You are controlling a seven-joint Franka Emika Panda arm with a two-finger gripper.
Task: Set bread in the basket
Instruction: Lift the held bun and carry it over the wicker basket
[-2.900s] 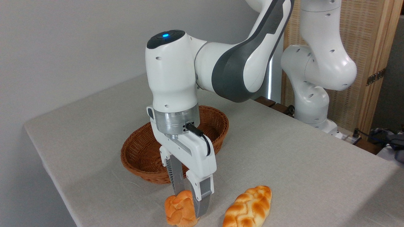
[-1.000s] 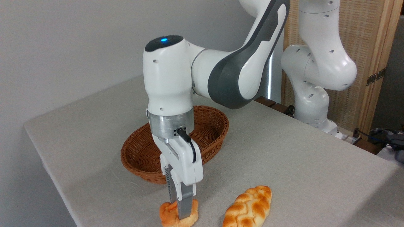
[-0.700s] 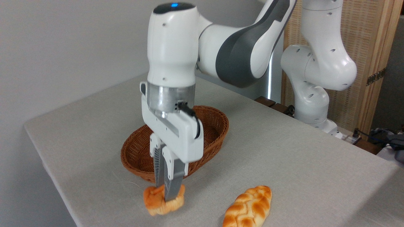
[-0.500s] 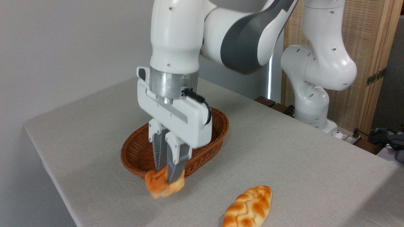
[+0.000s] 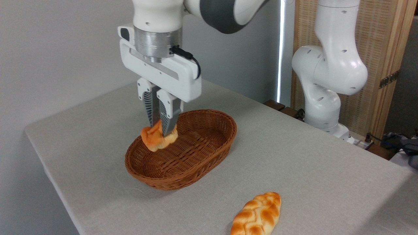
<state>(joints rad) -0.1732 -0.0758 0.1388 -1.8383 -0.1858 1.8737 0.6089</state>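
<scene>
Camera view shows you the gripper pinching the knotted bun above the wicker basket's left interior; the braided loaf lies near right, well apart. No writing is legible.

Plain light grey wall fills left and centre background, evenly lit, no marks. Table covered in light beige-grey cloth, faint creases near front edge, corner at left, soft shadows on cloth. Bright vertical strip of light runs down beside the wall's right end. Right of it a folding screen: pale wood frame, woven rattan-like panels, dark metal hinge on the frame. Dark wooden blocks at table's far edge. Far right, dark cables and a plug, blurred bluish-grey clutter at edge, cannot tell what.
</scene>
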